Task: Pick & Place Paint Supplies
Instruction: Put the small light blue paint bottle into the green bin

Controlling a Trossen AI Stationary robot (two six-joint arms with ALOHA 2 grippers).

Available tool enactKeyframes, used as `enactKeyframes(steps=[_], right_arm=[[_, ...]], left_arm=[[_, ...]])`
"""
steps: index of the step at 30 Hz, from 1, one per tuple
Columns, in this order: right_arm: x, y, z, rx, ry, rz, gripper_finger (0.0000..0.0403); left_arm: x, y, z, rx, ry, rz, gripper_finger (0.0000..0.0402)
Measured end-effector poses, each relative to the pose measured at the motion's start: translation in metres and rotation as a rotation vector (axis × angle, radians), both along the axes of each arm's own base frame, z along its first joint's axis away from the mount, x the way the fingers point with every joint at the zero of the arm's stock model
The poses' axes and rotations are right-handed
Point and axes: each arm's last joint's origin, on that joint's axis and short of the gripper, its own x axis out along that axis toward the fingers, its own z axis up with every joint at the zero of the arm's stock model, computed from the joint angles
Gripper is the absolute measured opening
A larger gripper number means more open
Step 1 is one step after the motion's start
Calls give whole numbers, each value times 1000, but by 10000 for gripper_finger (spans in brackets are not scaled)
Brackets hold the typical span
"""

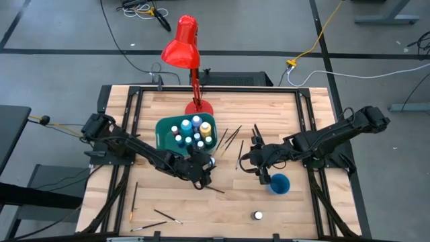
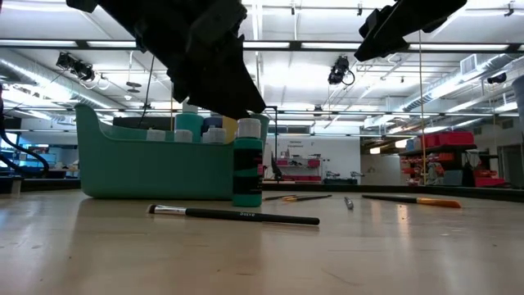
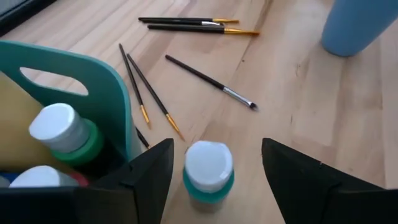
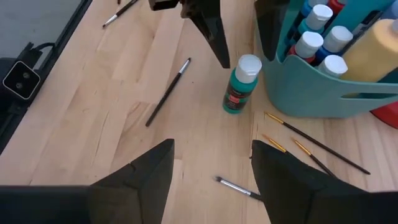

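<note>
The left hand hangs just above a teal paint bottle that stands upright on the tabletop, just beside the outer wall of the teal bin. Its two fingers are spread, one on each side of the white cap, and in the left wrist view a clear gap shows between each finger and the bottle, so the hand is released and grips nothing. The bin holds a cluster of white-capped paint bottles standing upright, with a larger yellow bottle among them. The right hand hovers near the middle of the tabletop, also with its fingers apart and nothing between them, close to the blue cup. Several thin paintbrushes lie flat on the wood beside the bin, and one dark brush lies near the front, in front of the teal bottle in the low view. More brushes lie scattered along the front left of the tabletop. A red desk lamp stands behind the bin.
</note>
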Motion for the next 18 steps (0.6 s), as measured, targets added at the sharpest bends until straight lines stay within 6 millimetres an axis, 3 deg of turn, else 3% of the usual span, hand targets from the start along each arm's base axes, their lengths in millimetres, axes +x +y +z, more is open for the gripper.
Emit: enactKeyframes(steps=[3, 11, 18], right_arm=[[0, 0, 0, 0, 0, 0, 220], [1, 0, 1, 5, -16, -1, 220], [2, 1, 2, -2, -36, 10, 220]], left_arm=[[1, 1, -1, -13, 7, -11, 249], [8, 3, -27, 11, 76, 2, 249], [10, 3, -23, 23, 50, -12, 249]])
